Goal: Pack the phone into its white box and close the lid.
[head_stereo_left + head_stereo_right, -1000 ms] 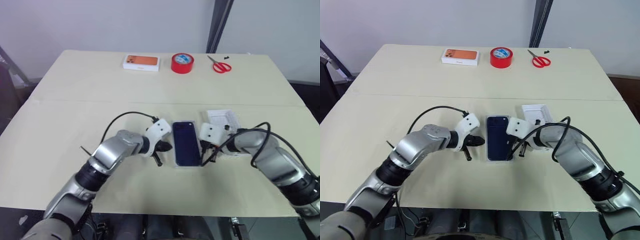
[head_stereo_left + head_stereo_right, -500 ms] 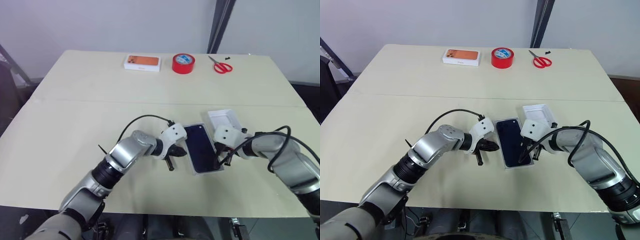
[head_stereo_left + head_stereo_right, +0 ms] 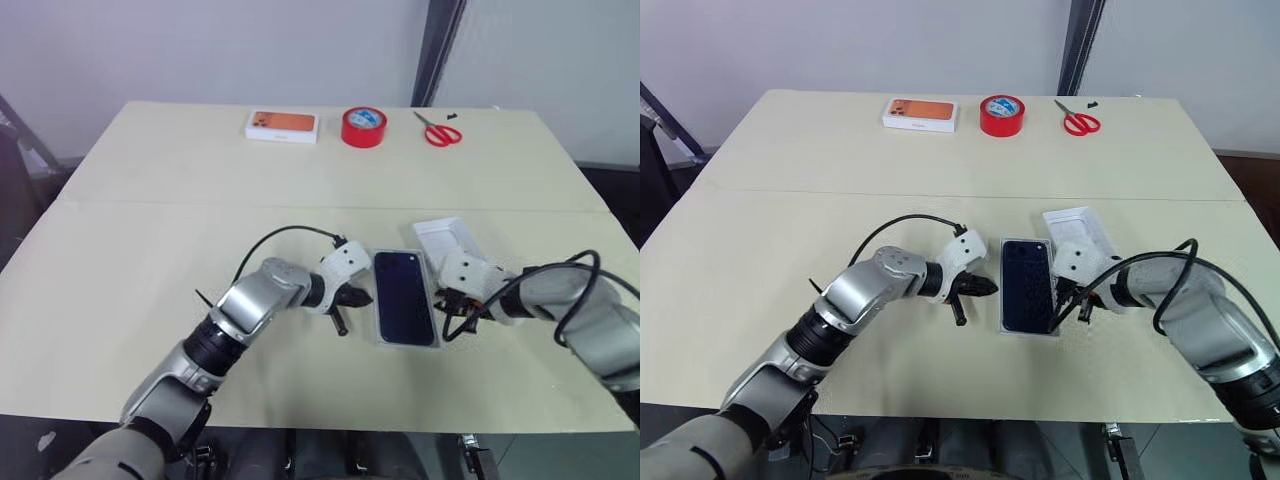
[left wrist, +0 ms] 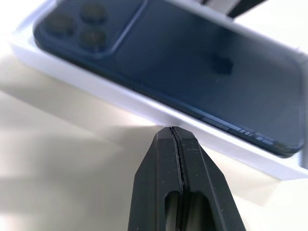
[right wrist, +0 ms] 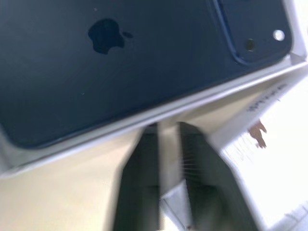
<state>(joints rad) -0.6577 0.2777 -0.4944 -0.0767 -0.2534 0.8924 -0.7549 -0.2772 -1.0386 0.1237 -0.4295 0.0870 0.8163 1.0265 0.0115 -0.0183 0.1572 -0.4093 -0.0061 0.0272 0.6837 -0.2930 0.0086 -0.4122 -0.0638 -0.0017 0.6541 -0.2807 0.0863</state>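
Observation:
The dark blue phone [image 3: 404, 296] lies back up inside the shallow white box [image 3: 377, 300] at the middle of the table. My left gripper [image 3: 364, 297] is shut and empty, its tip right at the box's left long side [image 4: 144, 108]. My right gripper [image 3: 447, 305] is at the opposite long side, its fingers [image 5: 139, 163] slightly open and holding nothing. Just behind the right gripper lies the lid [image 3: 447, 238], a white shell with its pale inside up, partly hidden by that hand.
Along the table's far edge stand a white box with an orange picture [image 3: 282, 125], a red tape roll [image 3: 364, 127] and red scissors [image 3: 438, 130]. The beige table [image 3: 150, 230] has a seam running across it behind the phone.
The box with the phone slid to the right, skewed on the way, and now lies straight. My left gripper followed it. The right gripper drew back to the right and parted its fingers.

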